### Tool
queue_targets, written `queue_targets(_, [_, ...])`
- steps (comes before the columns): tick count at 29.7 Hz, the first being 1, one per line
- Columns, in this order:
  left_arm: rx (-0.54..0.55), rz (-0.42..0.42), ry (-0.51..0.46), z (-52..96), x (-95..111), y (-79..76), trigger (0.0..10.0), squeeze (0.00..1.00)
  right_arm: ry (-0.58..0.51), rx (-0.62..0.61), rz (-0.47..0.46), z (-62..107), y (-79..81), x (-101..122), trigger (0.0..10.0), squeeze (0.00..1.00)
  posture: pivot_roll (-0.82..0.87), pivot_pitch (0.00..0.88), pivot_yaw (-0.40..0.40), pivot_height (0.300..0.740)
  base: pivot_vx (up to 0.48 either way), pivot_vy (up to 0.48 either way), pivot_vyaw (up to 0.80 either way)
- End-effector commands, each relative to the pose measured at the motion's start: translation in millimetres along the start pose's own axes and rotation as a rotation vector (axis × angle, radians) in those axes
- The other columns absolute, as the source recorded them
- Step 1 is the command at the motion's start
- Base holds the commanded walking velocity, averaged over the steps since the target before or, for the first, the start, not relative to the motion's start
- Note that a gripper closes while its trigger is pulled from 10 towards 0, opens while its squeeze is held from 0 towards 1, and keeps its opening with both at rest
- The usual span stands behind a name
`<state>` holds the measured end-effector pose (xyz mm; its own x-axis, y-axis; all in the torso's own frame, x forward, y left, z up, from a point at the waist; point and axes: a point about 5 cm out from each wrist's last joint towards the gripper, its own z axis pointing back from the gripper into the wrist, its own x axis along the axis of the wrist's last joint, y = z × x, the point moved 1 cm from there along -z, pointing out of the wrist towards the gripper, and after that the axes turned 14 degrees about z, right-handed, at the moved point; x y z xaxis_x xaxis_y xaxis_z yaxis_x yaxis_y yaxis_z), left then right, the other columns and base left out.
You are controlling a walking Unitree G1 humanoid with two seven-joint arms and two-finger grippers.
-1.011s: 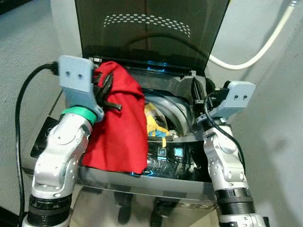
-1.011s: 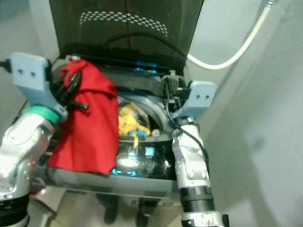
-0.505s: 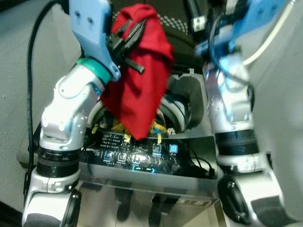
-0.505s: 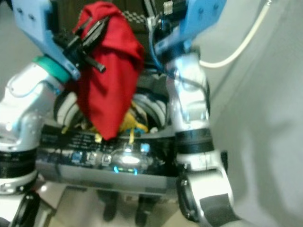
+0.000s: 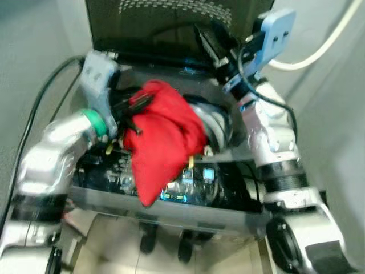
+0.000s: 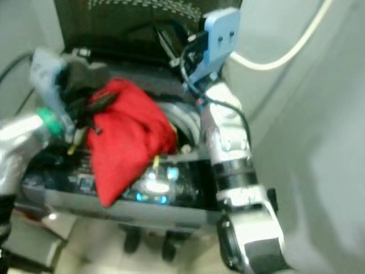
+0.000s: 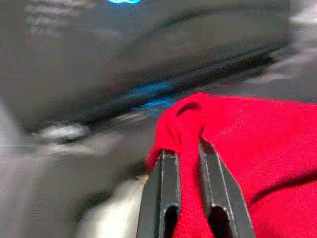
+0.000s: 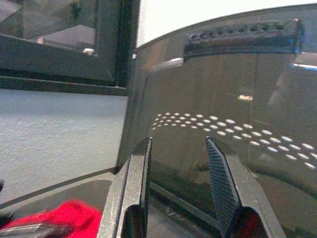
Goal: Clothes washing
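Observation:
A top-loading washing machine (image 5: 171, 208) stands before me with its dark lid (image 5: 171, 25) raised. My left gripper (image 5: 134, 108) is shut on a red cloth (image 5: 162, 140), which hangs bunched over the drum opening and the lit control panel (image 5: 182, 191). In the left wrist view the two black fingers (image 7: 163, 191) pinch a fold of the red cloth (image 7: 257, 144). My right gripper (image 5: 211, 45) is held up at the back right of the machine, open and empty, facing the lid (image 8: 237, 114). The drum's contents are hidden by the cloth.
A white hose (image 5: 319, 48) curves along the grey wall at the right. A black cable (image 5: 40, 120) loops beside my left arm. The wall stands close on the right of the machine. Tiled floor (image 5: 125, 257) shows below the machine's front.
The left gripper has come down with the red cloth, from high in front of the lid to just above the drum opening. The right arm has dropped lower. The camera has shifted too.

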<state>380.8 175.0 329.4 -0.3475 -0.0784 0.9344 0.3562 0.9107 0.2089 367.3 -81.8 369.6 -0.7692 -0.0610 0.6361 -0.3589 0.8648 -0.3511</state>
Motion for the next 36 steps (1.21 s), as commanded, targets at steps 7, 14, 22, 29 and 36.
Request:
queue_targets(7, [0.172,-0.287,-0.211,-13.8,53,23.8,10.0,0.0,-0.099,-0.124,0.056,12.7,-33.2,25,10.0,0.0,0.09,0.217,-0.027,0.715,0.0,0.0,0.0])
queue_targets(14, [-0.134,-0.05,-0.093,-36.2,41,-0.7,10.0,0.0,-0.095,-0.17,0.128,36.7,-44.8,33,10.0,0.0,0.06,0.223,0.001,0.715,0.0,0.0,0.0])
queue_targets(22, [-0.323,0.043,0.054,-16.7,18,-22.6,10.0,0.87,-0.032,-0.023,0.131,45.6,-30.7,27,10.0,0.0,0.08,0.218,0.006,0.715,0.0,0.0,0.0])
queue_targets(29, [-0.324,0.05,0.099,5.3,12,-9.4,10.0,1.0,0.056,0.258,0.091,56.5,4.3,11,10.0,0.0,0.1,0.217,-0.009,0.715,0.0,0.0,0.0])
queue_targets(36, [-0.322,0.069,0.086,11.7,15,-2.2,10.0,1.0,0.062,0.28,0.071,53.8,10.6,9,10.0,0.0,0.12,0.223,-0.022,0.715,0.0,0.0,0.0])
